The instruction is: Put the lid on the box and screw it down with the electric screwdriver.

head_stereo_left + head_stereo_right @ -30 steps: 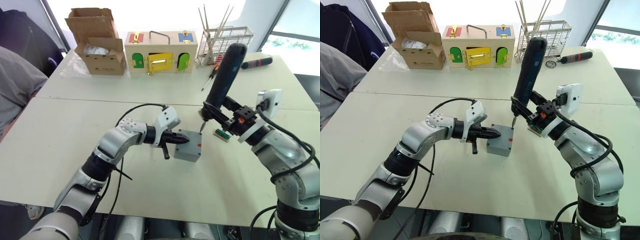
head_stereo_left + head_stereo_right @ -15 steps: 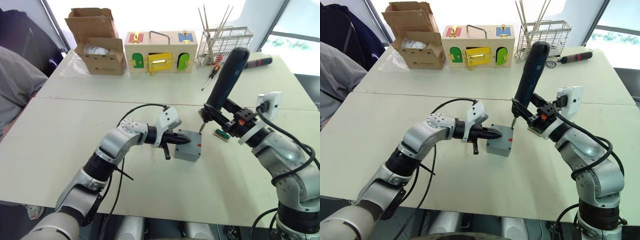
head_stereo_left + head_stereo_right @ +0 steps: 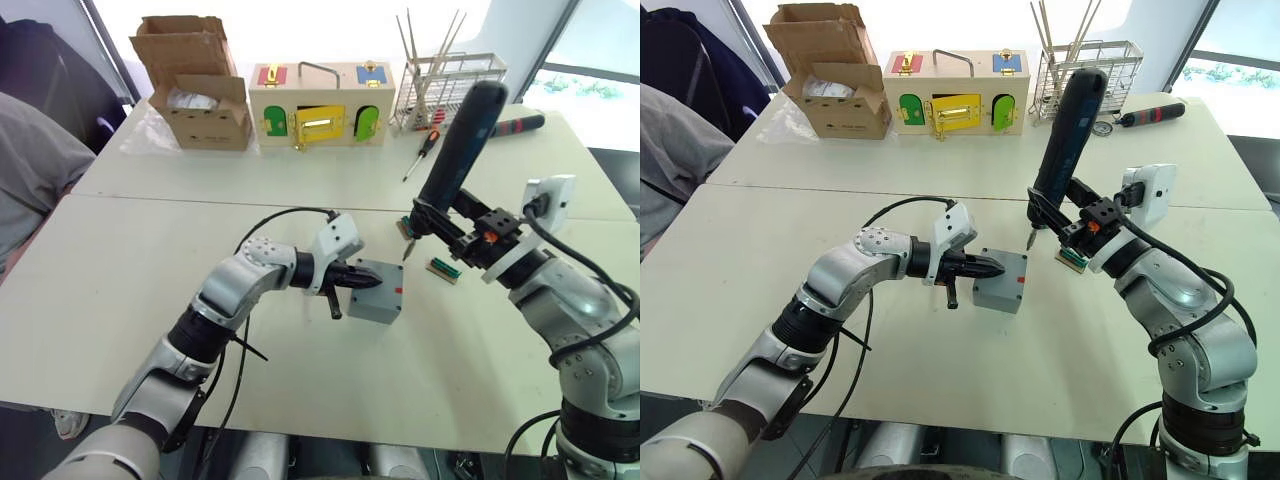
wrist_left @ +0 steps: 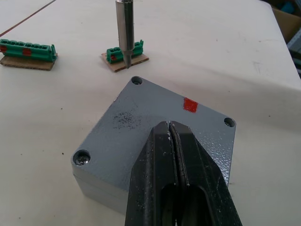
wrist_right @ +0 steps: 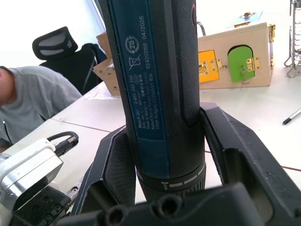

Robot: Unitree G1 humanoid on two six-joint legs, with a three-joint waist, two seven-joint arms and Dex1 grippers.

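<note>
The grey box (image 3: 383, 306) stands mid-table with the lid (image 4: 117, 136) lying flush on top, holes at its corners and a red mark (image 4: 190, 104) near one edge. My left gripper (image 3: 366, 281) is shut, its tips (image 4: 168, 126) resting on the lid's middle. My right gripper (image 3: 436, 220) is shut on the lower body of the black electric screwdriver (image 3: 458, 150), held nearly upright and leaning right. Its metal bit (image 4: 124, 33) hangs just beyond the lid's far corner hole (image 4: 136, 80), about level with the lid's top, not in the hole.
Two green terminal blocks (image 4: 123, 52) (image 4: 27, 49) lie beyond the box. At the back stand a cardboard box (image 3: 195, 85), a wooden latch box (image 3: 320, 105) and a wire rack (image 3: 450, 85), with an orange-handled screwdriver (image 3: 420, 152) and a red-and-black tool (image 3: 515, 125). A person (image 3: 30, 170) sits at left.
My right arm has shifted the screwdriver slightly right, drawing the bit a little away from the box. The left gripper stays put on the lid.
</note>
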